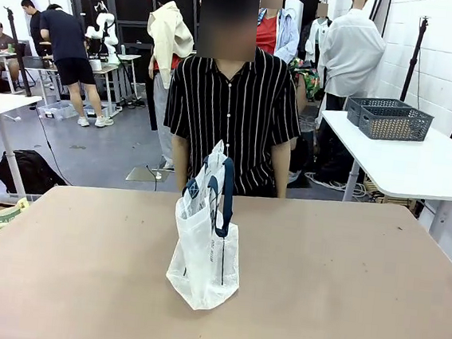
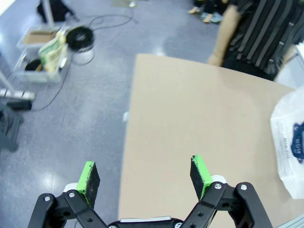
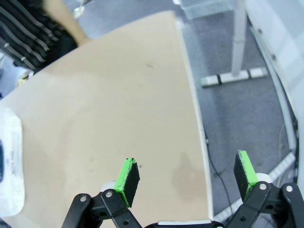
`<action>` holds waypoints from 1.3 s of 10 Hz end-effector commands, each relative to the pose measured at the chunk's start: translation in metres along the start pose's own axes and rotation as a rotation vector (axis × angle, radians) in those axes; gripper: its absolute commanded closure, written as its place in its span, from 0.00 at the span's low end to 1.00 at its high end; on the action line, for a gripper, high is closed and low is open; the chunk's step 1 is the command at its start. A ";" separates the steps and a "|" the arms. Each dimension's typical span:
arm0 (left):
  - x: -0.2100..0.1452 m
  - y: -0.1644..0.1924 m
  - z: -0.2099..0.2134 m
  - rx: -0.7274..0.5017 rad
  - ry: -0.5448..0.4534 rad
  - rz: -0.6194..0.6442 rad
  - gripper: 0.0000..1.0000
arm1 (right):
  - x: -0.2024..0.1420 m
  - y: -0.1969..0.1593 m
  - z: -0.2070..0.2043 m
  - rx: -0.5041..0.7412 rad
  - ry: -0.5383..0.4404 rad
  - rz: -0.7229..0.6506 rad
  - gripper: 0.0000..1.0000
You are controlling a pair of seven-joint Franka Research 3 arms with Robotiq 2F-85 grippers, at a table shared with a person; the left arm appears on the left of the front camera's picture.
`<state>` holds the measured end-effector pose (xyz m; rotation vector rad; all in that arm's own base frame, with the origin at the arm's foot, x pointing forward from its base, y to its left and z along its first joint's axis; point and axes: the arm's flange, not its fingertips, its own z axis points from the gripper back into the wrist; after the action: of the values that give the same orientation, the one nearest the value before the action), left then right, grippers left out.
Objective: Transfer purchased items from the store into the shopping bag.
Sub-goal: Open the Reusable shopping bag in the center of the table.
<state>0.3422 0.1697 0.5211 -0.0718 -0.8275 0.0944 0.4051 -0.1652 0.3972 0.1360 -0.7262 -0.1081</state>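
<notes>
Two empty, wide-open grippers — the shopping bag [image 1: 202, 255] stands upright on the table [image 1: 344, 277], three o'clock from our left gripper [image 2: 144, 175], nine o'clock from our right gripper [image 3: 186, 173]; neither looks nearer.

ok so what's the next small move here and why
Probably ease the left gripper toward the shopping bag to spread its mouth. The bag stands upright mid-table with its navy handles drawn together, so the top looks nearly closed. Both grippers are open and hold nothing; the right gripper hangs near the right edge of the table.
</notes>
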 end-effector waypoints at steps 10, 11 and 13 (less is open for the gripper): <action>0.046 -0.152 0.009 -0.240 -0.077 -0.302 0.00 | 0.038 0.194 0.079 0.281 -0.065 0.408 0.00; 0.046 -0.156 0.002 -0.314 -0.037 -0.312 0.00 | 0.038 0.198 0.080 0.269 -0.062 0.414 0.00; 0.073 -0.193 -0.023 -0.427 -0.014 -0.339 0.00 | 0.045 0.242 0.089 0.303 -0.015 0.456 0.00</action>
<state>0.3879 -0.0083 0.5728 -0.2563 -0.8721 -0.3390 0.3869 0.0377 0.5193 0.2292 -0.8014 0.4220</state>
